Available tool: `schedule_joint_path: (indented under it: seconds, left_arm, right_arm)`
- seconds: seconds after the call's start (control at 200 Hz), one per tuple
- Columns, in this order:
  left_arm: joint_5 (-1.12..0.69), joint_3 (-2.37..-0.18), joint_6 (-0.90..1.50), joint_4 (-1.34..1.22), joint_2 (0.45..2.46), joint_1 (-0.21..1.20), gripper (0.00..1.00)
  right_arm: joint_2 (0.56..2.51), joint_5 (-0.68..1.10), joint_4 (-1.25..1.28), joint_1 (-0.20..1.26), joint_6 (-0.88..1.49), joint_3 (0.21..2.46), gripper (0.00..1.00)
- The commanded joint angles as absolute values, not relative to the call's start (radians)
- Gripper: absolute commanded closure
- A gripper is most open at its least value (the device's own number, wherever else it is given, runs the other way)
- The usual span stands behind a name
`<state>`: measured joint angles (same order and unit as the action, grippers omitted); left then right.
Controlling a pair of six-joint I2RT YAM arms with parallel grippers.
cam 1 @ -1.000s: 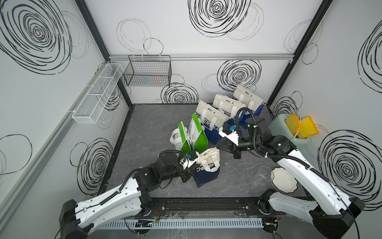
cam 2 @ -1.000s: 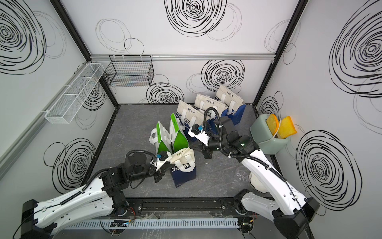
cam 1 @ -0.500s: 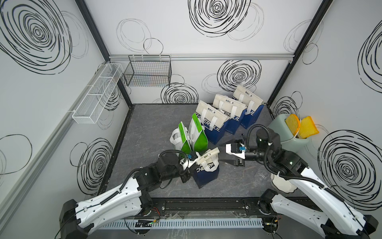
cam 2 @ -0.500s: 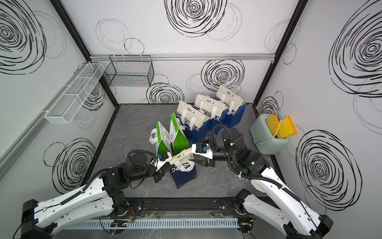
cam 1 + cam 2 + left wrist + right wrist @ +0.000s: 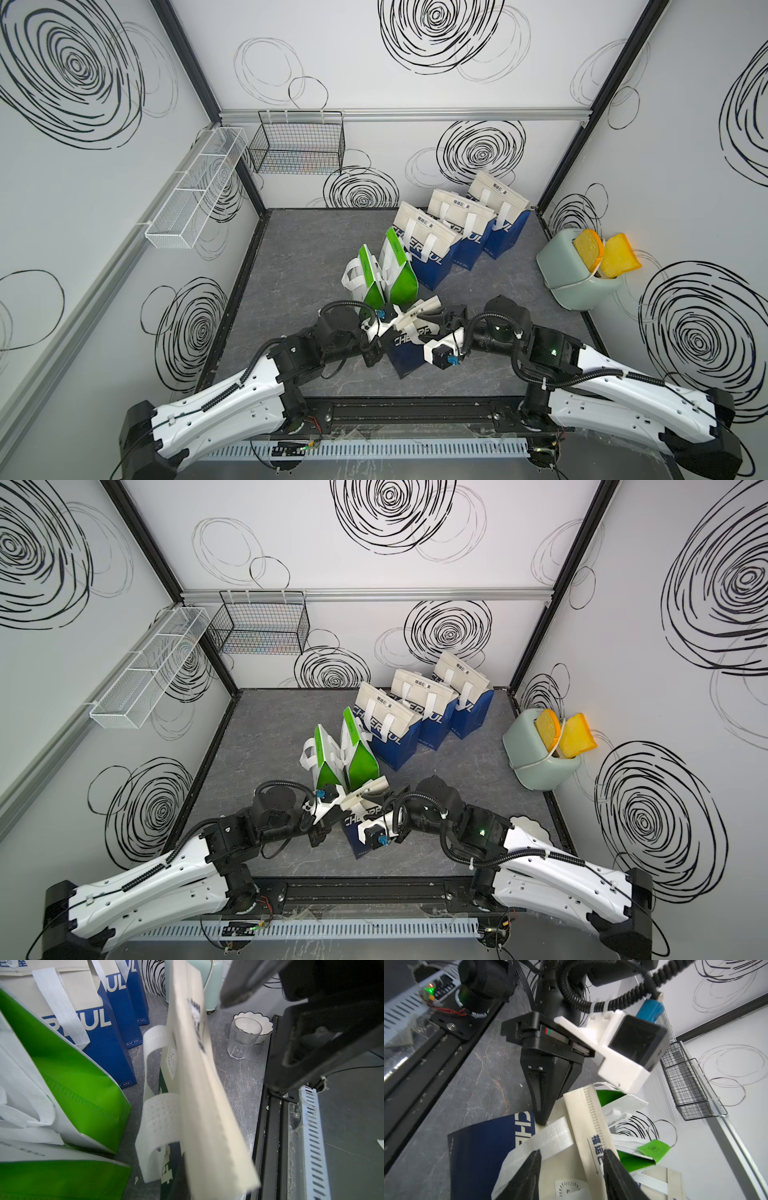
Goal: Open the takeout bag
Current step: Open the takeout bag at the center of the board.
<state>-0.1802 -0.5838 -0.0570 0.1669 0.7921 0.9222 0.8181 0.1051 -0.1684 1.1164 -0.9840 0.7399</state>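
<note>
The takeout bag (image 5: 409, 353) (image 5: 356, 831), blue with a cream top, stands front centre, seen in both top views. My left gripper (image 5: 395, 328) (image 5: 543, 1120) is shut on the edge of its cream top, and the cream flap (image 5: 199, 1095) (image 5: 420, 314) is lifted. My right gripper (image 5: 440, 322) (image 5: 384, 796) (image 5: 572, 1153) comes in from the opposite side and is open. Its fingers (image 5: 532, 1165) straddle the cream flap strip (image 5: 589, 1126) and a white handle (image 5: 548, 1138) without pinching them. In the left wrist view my own jaws are hidden behind the flap.
Two green bags (image 5: 386, 274) stand just behind the takeout bag. Three more blue bags (image 5: 457, 237) line up at the back right. A mint toaster with bread (image 5: 577, 270) stands at the right wall. A glass (image 5: 243, 1039) and white bowl (image 5: 262, 1022) sit by the front rail (image 5: 415, 411).
My right arm swung from the back row of bags forward to the front bag, and its jaws opened around the cream flap. The left gripper kept its hold and did not move.
</note>
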Motion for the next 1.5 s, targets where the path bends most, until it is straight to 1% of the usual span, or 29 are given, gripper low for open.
schedule_joint_path:
  seconds: [0.0,0.16,0.285,0.495,0.615,0.81,0.925,1.06,1.126,1.131,1.271,1.311,1.381,1.491]
  left_arm:
    - [-0.191,-0.589,-0.068,0.22,0.799,0.915,1.0]
    - [-0.192,-0.588,-0.067,0.221,0.798,0.915,1.0]
    - [-0.192,-0.588,-0.066,0.219,0.797,0.914,1.0]
    - [-0.198,-0.588,-0.062,0.216,0.799,0.914,1.0]
    - [-0.199,-0.588,-0.062,0.216,0.799,0.914,1.0]
    - [-0.202,-0.588,-0.06,0.215,0.802,0.914,1.0]
    - [-0.204,-0.589,-0.058,0.213,0.804,0.914,1.0]
    - [-0.206,-0.589,-0.058,0.214,0.805,0.914,1.0]
    - [-0.208,-0.589,-0.058,0.213,0.807,0.914,1.0]
    - [-0.208,-0.59,-0.058,0.213,0.807,0.914,1.0]
    - [-0.21,-0.593,-0.057,0.216,0.813,0.911,1.0]
    - [-0.211,-0.593,-0.057,0.215,0.812,0.911,1.0]
    - [-0.21,-0.591,-0.055,0.215,0.809,0.91,1.0]
    - [-0.208,-0.589,-0.055,0.213,0.804,0.909,1.0]
  right_arm:
    - [0.807,-0.059,-0.049,1.154,-1.107,0.704,0.48]
    - [0.795,-0.148,0.059,1.189,-1.169,0.645,0.48]
    - [0.795,-0.199,0.126,1.212,-1.217,0.606,0.51]
    - [0.805,-0.24,0.202,1.221,-1.264,0.579,0.57]
    - [0.816,-0.276,0.267,1.227,-1.293,0.561,0.57]
    - [0.837,-0.275,0.278,1.231,-1.312,0.551,0.58]
    - [0.85,-0.283,0.289,1.235,-1.316,0.548,0.61]
    - [0.85,-0.28,0.289,1.238,-1.312,0.546,0.67]
    - [0.849,-0.276,0.289,1.239,-1.313,0.545,0.74]
    - [0.849,-0.276,0.289,1.239,-1.313,0.545,0.76]
    - [0.852,-0.286,0.283,1.239,-1.312,0.548,0.85]
    - [0.851,-0.278,0.279,1.239,-1.306,0.549,0.89]
    - [0.851,-0.27,0.264,1.238,-1.293,0.558,1.0]
    - [0.857,-0.275,0.244,1.238,-1.28,0.569,1.0]
